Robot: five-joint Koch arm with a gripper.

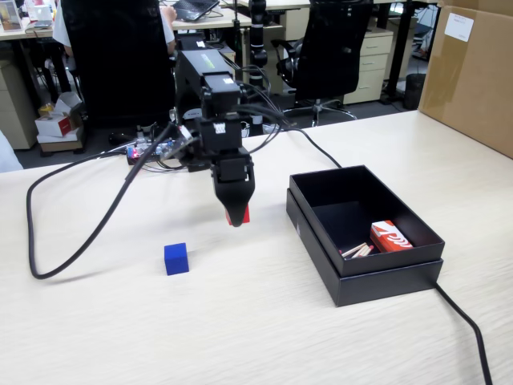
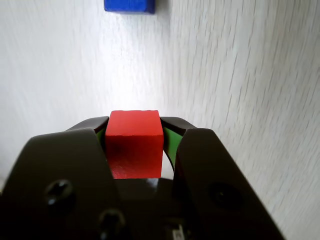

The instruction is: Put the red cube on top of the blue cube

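Observation:
My gripper is shut on the red cube and holds it above the table. In the wrist view the red cube sits clamped between the two black jaws with green pads, and the gripper points down at the pale table. The blue cube stands on the table to the left of and nearer than the gripper in the fixed view. In the wrist view the blue cube shows only at the top edge, cut off by the frame.
An open black box stands on the table at the right with a red-and-white packet inside. A black cable loops on the left and another cable runs to the front right. A cardboard box stands at the far right.

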